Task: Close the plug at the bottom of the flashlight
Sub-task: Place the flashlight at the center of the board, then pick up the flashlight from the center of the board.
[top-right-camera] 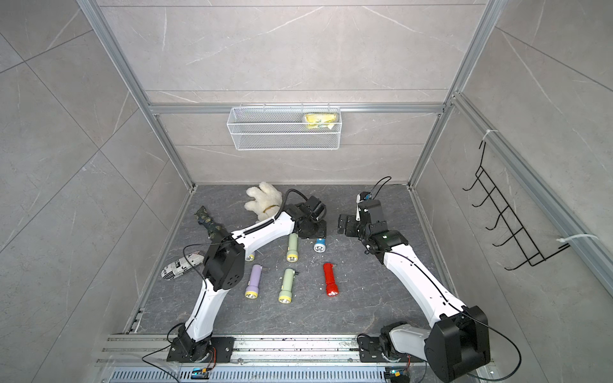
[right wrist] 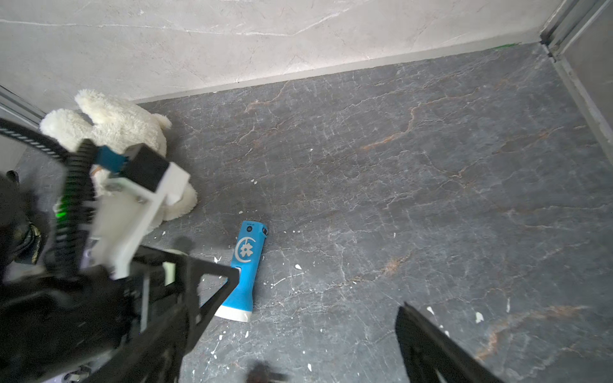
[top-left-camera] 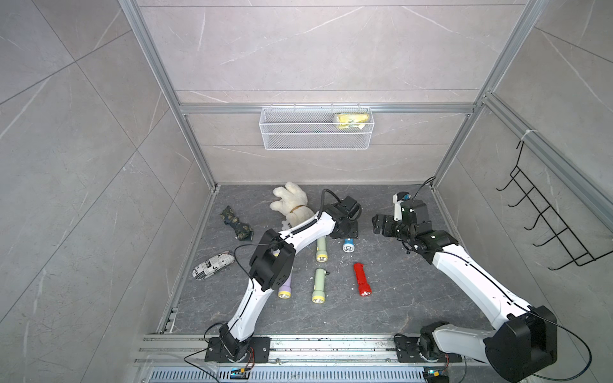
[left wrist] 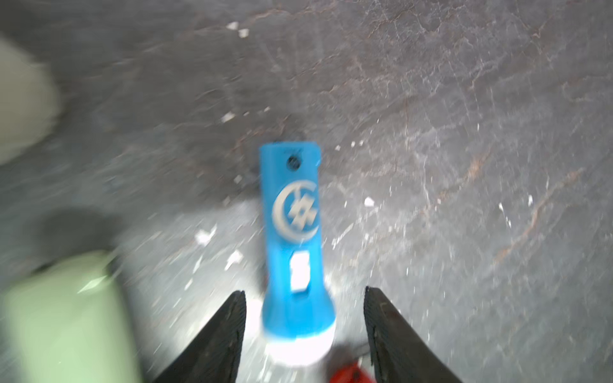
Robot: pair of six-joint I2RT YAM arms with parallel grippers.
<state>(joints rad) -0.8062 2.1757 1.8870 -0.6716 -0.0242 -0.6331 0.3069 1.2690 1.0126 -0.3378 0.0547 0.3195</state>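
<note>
Left gripper [left wrist: 304, 291] spread astride head of blue plastic flashlight [left wrist: 293, 232], no contact; right gripper [top-left-camera: 377, 225] wide, empty; likely grasp approach, next needs left gripper to close on flashlight.

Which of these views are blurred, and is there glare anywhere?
Left wrist view: everything is smeared, the blue flashlight mildly, the green flashlight heavily; glare brightens the floor beside the blue one's head. Right wrist view: floor and blue flashlight sharp, the near left arm blurred. Both top views: sharp.
</note>
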